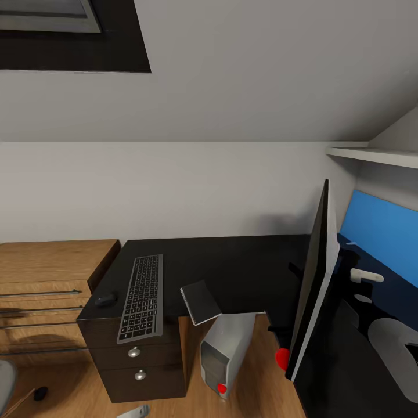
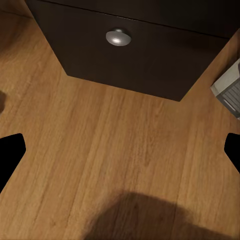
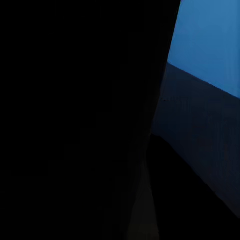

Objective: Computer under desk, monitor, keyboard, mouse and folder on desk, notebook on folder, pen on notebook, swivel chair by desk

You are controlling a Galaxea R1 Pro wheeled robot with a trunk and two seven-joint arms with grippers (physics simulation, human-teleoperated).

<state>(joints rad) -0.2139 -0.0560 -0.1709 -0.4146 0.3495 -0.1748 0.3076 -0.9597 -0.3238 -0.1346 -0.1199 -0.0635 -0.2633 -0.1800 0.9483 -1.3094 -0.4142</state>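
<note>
On the black desk (image 1: 244, 267), the keyboard (image 1: 141, 297) lies along the left end with the dark mouse (image 1: 106, 299) beside it. The dark notebook (image 1: 200, 302) tilts over the desk's front edge. Below it, the silver computer (image 1: 226, 351) stands on the floor, and its corner (image 2: 230, 90) also appears in the left wrist view. My right gripper holds the monitor (image 1: 313, 278) edge-on at the right, very near the camera. Behind it is a short white part of my right arm. My left gripper (image 2: 120, 150) is open over the wooden floor in front of the drawer unit (image 2: 125, 65). The folder is out of view.
A light wooden drawer chest (image 1: 46, 290) adjoins the desk's left end. A grey sliver of the swivel chair (image 1: 4, 377) sits at the lower left. A blue wall panel (image 1: 380, 232) and a white shelf (image 1: 371, 155) are at the right. The right wrist view is mostly black beside the blue panel (image 3: 210, 40).
</note>
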